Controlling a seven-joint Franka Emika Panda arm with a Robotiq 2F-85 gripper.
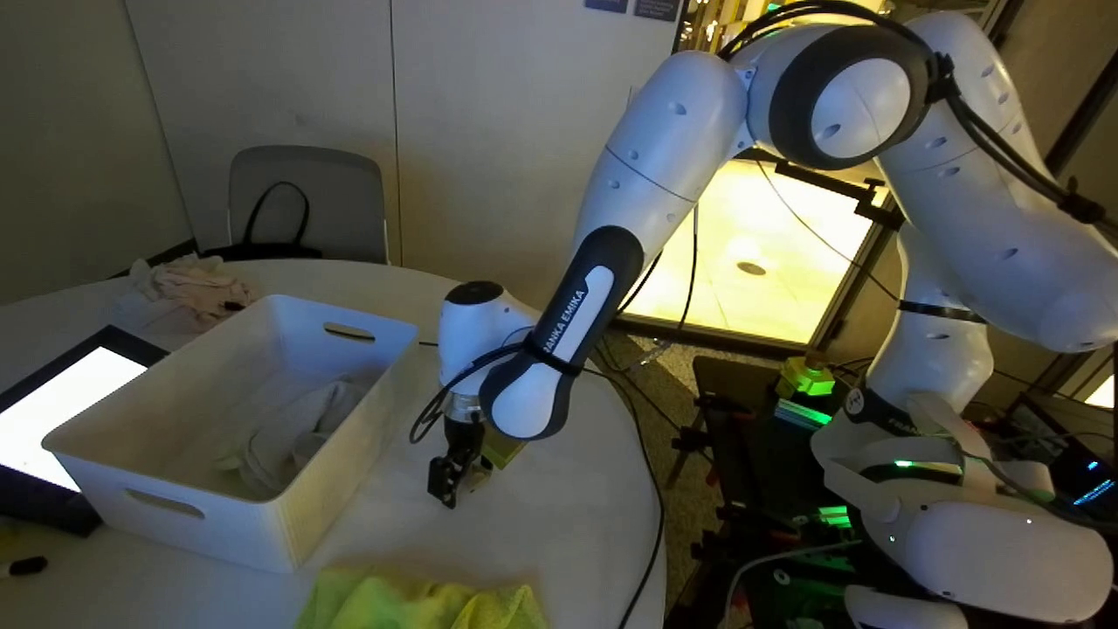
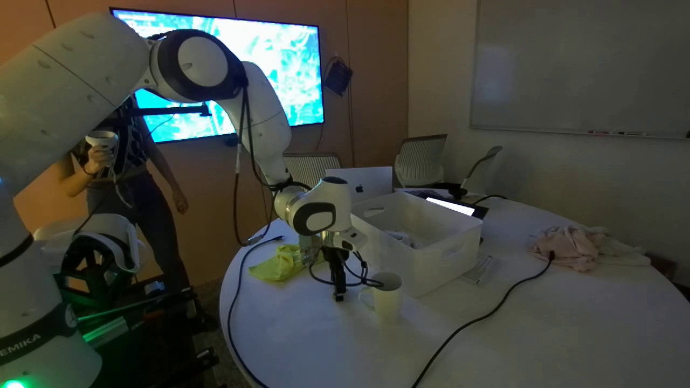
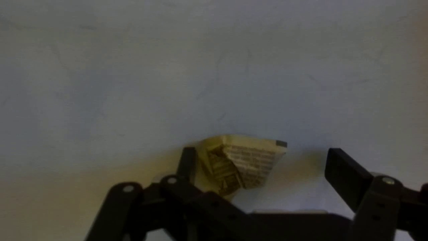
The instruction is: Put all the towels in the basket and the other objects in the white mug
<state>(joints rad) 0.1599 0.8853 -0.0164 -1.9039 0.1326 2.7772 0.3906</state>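
One crumpled, printed scrap (image 3: 249, 160) lies between the wide-spread jaws of the gripper (image 3: 261, 162), nearer one side

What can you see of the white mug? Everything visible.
In an exterior view, the white mug is a plain, ceramic-looking cylinder with one looped handle. It stands upright on the table, in front of the basket, handle toward picture left. A black cable appears to overlap its rim; contact unclear. Contents can't be made out.
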